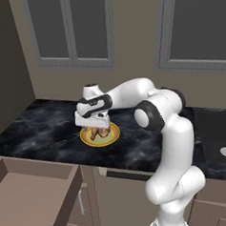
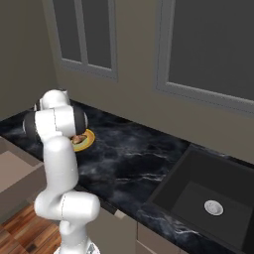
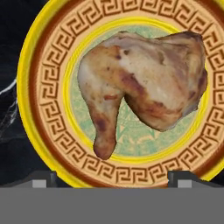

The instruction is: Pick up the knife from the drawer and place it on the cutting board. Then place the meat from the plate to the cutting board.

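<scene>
Because our hand (image 1: 98,127) hangs spread wide right above the meat (image 3: 144,85), with its dark tips flanking the near rim of the plate (image 3: 43,65) in the hand view, we judge the grab for the meat to be the step at hand. Nothing is held yet.

We see several ways this could go wrong. That meat is lumpy, with a thick body and a thin drumstick end, so if we close over a rounded shoulder the piece may squirt sideways or roll out of the grip. Should we come down too low, the tips could catch the plate's raised rim and shove or tilt the whole plate across the dark marble table (image 1: 44,131). A grip on the thin end alone would let the heavy part swing and drop on the way over.

One more worry: from the base views we cannot make out either the cutting board or the knife, so we cannot say whether the first half of the task is settled, nor where the meat must travel.

As for containers, the plate sits on the table, left of the dark sink (image 2: 208,198), and carries the meat across its greenish centre, well inside the patterned rim. Below the table at the near left, the drawer (image 1: 30,197) stands pulled out; the part of its floor we see looks bare, with no knife in it. Inside the sink we see just its drain.
</scene>
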